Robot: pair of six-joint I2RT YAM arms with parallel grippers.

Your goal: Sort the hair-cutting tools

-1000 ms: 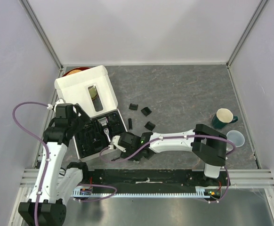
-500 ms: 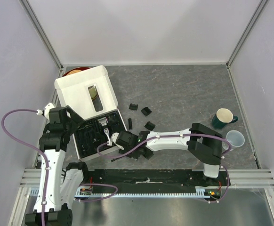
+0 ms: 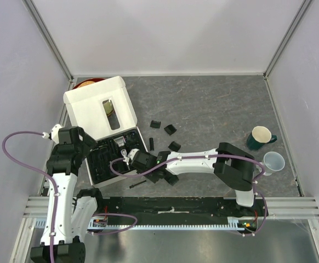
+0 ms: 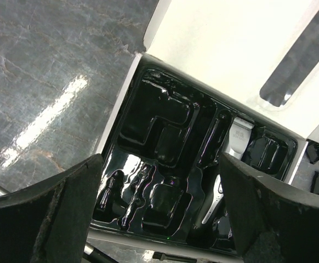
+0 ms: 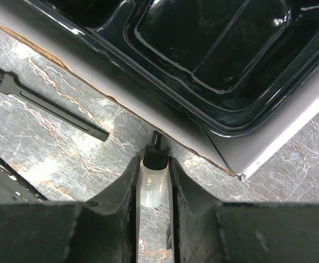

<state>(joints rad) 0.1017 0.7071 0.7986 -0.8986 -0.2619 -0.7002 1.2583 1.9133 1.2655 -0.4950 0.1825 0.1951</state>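
The clipper (image 4: 237, 139) is seated in the black tray (image 4: 154, 120) of the white box (image 3: 88, 107), toward 3 o'clock. Several comb guards (image 3: 170, 130) are scattered on the worktop (image 3: 214, 109) at the box's 3 o'clock. The left fingers (image 4: 55, 219) are spread wide above the tray, empty. A small bottle (image 5: 153, 183) beside the box is pinched by the right fingers (image 5: 184, 197).

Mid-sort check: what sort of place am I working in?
Most likely a lab robot test cell, not a salon: plain walls on aluminium frame posts enclose a stone-patterned table, and the left arm and right arm are mounted on a metal rail at its near edge.
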